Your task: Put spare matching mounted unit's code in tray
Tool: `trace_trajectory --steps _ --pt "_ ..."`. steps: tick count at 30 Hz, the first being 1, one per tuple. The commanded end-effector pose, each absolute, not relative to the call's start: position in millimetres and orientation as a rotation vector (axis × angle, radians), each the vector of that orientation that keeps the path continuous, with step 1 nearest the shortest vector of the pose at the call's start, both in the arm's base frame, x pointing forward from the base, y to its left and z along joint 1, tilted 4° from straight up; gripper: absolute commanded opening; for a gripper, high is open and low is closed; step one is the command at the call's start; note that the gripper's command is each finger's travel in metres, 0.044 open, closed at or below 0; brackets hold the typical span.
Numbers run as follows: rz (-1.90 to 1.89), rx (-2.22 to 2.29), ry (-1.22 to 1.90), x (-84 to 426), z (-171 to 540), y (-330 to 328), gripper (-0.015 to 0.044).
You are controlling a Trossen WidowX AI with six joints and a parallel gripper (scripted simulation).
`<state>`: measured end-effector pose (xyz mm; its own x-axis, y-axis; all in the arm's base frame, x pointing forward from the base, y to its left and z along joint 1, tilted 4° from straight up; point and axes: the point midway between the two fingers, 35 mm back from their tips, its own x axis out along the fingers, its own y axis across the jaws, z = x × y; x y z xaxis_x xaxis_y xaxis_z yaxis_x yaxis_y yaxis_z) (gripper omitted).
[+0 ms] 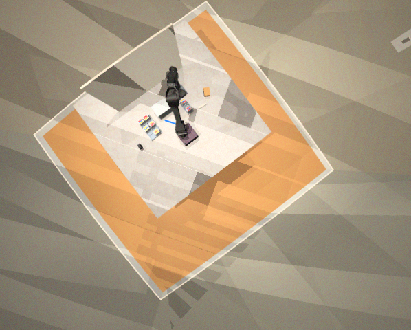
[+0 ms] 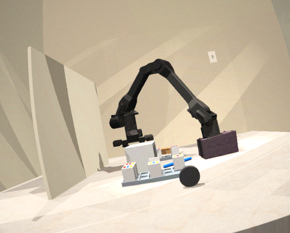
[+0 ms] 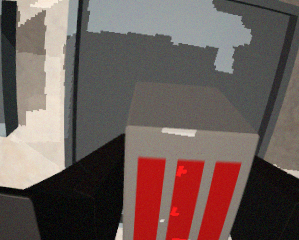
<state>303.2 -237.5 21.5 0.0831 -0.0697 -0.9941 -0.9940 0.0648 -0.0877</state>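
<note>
Beside the white box (image 1: 161, 108) (image 2: 140, 153), on its side away from the arm's base, the gripper (image 1: 178, 92) (image 2: 133, 140) (image 3: 173, 147) clasps a grey block with three red bars (image 3: 191, 142) over the tray (image 1: 183, 93) (image 3: 189, 60) (whether it touches the tray floor, I can't tell). Racks (image 1: 152, 136) (image 2: 153, 179) of spares flank the box, and a blue rod (image 1: 170, 122) (image 2: 177, 162) lies near its base-facing side.
</note>
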Motion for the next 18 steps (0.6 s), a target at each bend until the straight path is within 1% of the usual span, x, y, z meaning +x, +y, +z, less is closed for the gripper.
trace_trajectory --steps 1,15,16,18 --pt "1.063 -1.247 1.225 303.3 22.1 -237.6 0.0053" --pt "1.063 -1.247 1.225 303.3 22.1 -237.6 0.0420" --pt "1.063 -1.247 1.225 303.5 24.9 -237.7 0.0440" --pt "1.064 -1.248 1.224 303.8 47.6 -237.7 0.0440"
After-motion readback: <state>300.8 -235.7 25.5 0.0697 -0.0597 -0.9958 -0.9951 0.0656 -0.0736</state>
